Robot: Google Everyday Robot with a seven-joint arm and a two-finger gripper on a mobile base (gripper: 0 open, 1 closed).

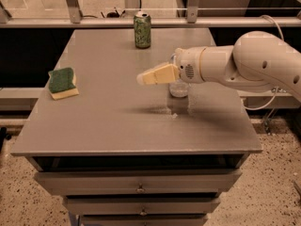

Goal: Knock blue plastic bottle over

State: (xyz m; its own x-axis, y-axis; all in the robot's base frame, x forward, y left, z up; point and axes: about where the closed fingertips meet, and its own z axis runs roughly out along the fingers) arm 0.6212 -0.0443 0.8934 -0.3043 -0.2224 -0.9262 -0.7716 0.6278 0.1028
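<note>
The blue plastic bottle [179, 88] stands on the grey table [108, 112], right of centre. Only its clear lower part shows; the rest is hidden behind my wrist. It looks upright. My gripper [141, 78] reaches in from the right, its beige fingers [159, 74] pointing left and wide open with nothing between them. The fingers hang just above the table, in front of and left of the bottle, and the wrist is right against it.
A green drink can [142, 29] stands at the table's back edge. A green and yellow sponge [62, 83] lies at the left. The white arm [254, 65] spans the right side. Drawers [138, 188] sit under the tabletop, and a rail runs behind the table.
</note>
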